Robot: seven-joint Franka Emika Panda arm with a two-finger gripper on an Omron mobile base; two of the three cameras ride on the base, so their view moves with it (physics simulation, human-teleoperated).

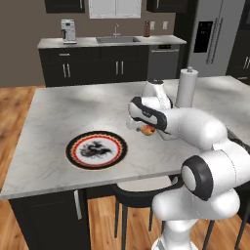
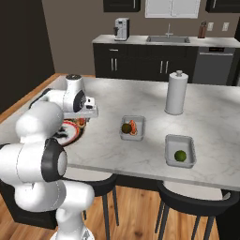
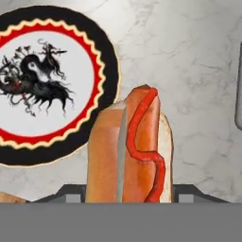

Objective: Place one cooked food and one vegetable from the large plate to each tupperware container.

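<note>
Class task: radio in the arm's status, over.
Gripper shut on ketchup-striped hot dog, off the black-rimmed round plate. Far-right grey tray holds one green vegetable. Path unobstructed.

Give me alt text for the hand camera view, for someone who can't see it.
A hot dog in a bun with a red ketchup squiggle stands close up in the shut gripper, above a grey marble counter. To its left lies the large plate, black-rimmed with a red-orange band and a white centre bearing a black scribbly motif.
</note>
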